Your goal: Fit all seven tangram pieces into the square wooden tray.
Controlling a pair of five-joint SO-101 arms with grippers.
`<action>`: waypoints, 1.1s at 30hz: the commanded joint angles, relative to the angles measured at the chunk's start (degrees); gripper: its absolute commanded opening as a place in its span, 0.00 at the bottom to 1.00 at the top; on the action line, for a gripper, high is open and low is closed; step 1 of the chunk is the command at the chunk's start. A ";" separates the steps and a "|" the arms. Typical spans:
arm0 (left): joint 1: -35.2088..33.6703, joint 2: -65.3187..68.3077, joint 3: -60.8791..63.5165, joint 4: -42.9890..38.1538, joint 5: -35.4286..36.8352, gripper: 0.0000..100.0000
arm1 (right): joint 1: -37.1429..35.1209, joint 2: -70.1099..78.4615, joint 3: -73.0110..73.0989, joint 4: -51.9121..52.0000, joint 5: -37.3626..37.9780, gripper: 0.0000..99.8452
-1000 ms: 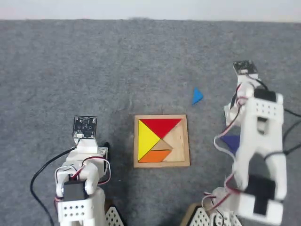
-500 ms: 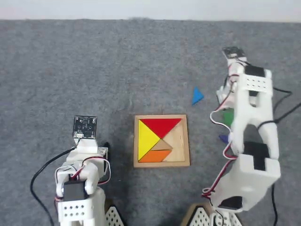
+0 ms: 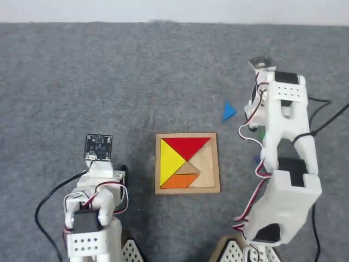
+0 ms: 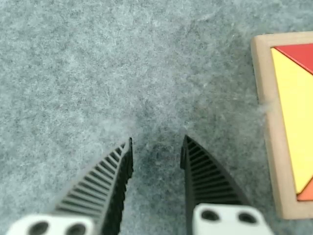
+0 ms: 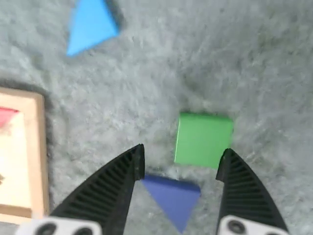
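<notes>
The square wooden tray point(image 3: 214, 162) lies mid-table holding a red triangle point(image 3: 185, 146), a yellow triangle point(image 3: 170, 161) and an orange piece point(image 3: 180, 180). A light blue triangle point(image 3: 228, 111) lies on the carpet beyond the tray's far right corner. My right gripper point(image 5: 182, 159) is open above the carpet, its fingers on either side of a green square point(image 5: 203, 139) and a dark blue triangle point(image 5: 172, 197). The light blue triangle point(image 5: 91, 24) and the tray's edge point(image 5: 40, 147) also appear there. My left gripper point(image 4: 155, 152) stands open over bare carpet, left of the tray point(image 4: 266, 112).
Grey carpet covers the table. The right arm point(image 3: 283, 142) stretches along the tray's right side and covers the green and dark blue pieces from above. The left arm point(image 3: 95, 202) sits at the near left. A pale wall edge runs along the far side.
The right arm has swung left and farther out over the carpet, covering the dark blue and green pieces in the high view. The left arm has not moved.
</notes>
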 commanded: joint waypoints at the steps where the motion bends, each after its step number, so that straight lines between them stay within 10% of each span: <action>1: 0.35 -0.62 -0.66 0.35 -0.53 0.15 | 2.07 0.31 1.58 -2.86 2.73 0.26; 18: 0.35 -0.62 -0.66 0.35 -0.53 0.15 | 5.41 9.10 3.08 -8.40 4.84 0.25; 25: 0.35 -0.62 -0.66 0.35 -0.53 0.15 | 4.97 6.64 3.08 -10.07 4.48 0.08; 33: 0.35 -0.62 -0.66 0.35 -0.53 0.15 | -3.82 -7.78 3.16 -5.23 6.42 0.06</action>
